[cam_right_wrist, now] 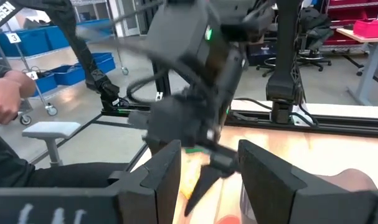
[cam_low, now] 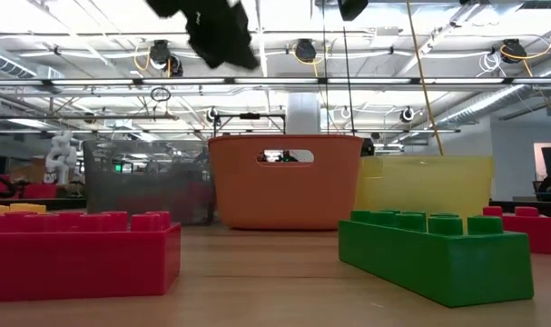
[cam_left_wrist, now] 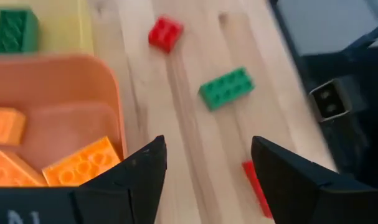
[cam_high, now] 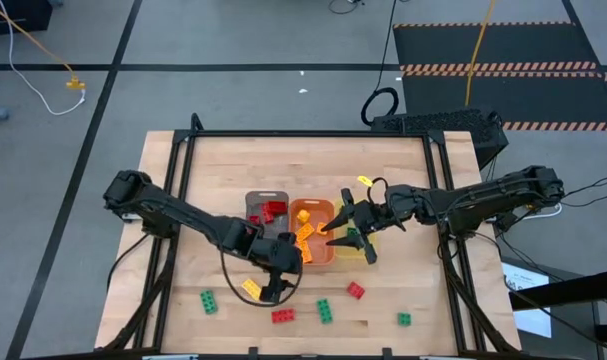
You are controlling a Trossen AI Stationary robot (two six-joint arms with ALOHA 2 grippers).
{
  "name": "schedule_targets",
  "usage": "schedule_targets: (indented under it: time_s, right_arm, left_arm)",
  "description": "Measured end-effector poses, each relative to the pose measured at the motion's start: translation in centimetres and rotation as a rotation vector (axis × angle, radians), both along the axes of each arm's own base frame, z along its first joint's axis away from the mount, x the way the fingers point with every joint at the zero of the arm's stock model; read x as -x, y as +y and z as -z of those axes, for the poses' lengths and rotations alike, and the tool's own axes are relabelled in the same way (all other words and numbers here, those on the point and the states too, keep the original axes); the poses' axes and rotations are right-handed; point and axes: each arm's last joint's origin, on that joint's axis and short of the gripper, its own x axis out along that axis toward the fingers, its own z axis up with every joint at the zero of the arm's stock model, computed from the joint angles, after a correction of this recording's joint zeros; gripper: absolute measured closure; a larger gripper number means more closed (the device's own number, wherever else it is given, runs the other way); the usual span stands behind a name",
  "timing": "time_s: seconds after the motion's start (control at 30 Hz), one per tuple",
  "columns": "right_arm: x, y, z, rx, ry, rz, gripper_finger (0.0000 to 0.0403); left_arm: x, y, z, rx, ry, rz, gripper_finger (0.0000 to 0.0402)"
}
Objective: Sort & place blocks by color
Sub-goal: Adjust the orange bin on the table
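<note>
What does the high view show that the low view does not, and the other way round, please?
Only the high view shows both arms: the left pincer open over the wooden table near a yellow studded plastic brick, and the right pincer open over the trays. Only the low view shows the room's ceiling lights beyond. Both show the orange rectangular plastic tray, the translucent yellow plastic tray and loose red and green bricks.

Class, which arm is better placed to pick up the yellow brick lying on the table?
Left, probably. The left gripper hovers open right beside the yellow brick; the right gripper is over the trays, farther away.
</note>
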Motion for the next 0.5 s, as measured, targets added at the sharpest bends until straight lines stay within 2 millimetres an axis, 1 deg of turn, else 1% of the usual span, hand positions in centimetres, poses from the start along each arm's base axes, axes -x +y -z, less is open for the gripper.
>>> schedule_targets:
  time_s: [0.17,0.27,0.37,0.5]
  right_arm:
    - [0.0,0.0,0.0,-0.002,0.001,0.0,0.025]
    - [0.0,0.0,0.0,-0.002,0.001,0.0,0.025]
    - [0.0,0.0,0.0,-0.002,0.001,0.0,0.025]
    - [0.0,0.0,0.0,-0.002,0.001,0.0,0.025]
  left_arm:
    - [-0.8,-0.2,2.6,-0.027,0.076,-0.004,0.0186]
    - [-1.3,-0.3,3.7,-0.032,0.089,-0.005,0.0192]
    - [-1.5,-0.2,4.2,-0.041,0.102,-0.006,0.0196]
    - [-1.8,0.4,4.3,-0.042,0.098,-0.021,0.0197]
